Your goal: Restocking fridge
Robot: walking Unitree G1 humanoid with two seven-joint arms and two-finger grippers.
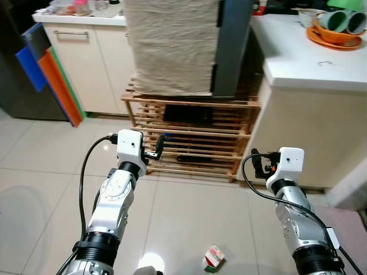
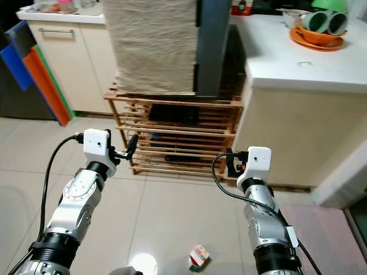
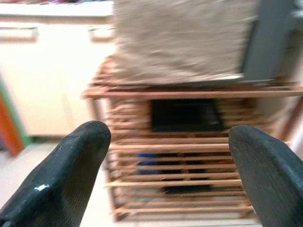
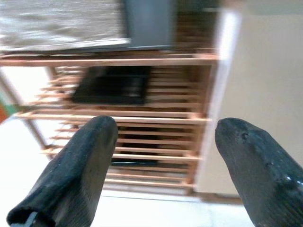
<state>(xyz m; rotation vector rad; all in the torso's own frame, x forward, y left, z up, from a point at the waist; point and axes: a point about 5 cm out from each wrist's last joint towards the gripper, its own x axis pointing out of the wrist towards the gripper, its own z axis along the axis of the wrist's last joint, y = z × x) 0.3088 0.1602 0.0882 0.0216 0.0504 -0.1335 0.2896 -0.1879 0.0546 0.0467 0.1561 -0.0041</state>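
From the head, both silver arms reach toward a slatted wooden rack (image 1: 189, 137) under a beige cloth-draped unit (image 1: 172, 46); a small red-and-green carton (image 1: 214, 257) lies on the tiled floor (image 1: 46, 166) between them. Left wrist: left gripper (image 3: 170, 175) spread, empty. Right wrist: right gripper (image 4: 165, 170) likewise spread, empty.

A slatted wooden rack (image 1: 192, 134) is standing beside a white counter (image 1: 298, 57) bearing an orange dish of green cups (image 1: 338, 28)
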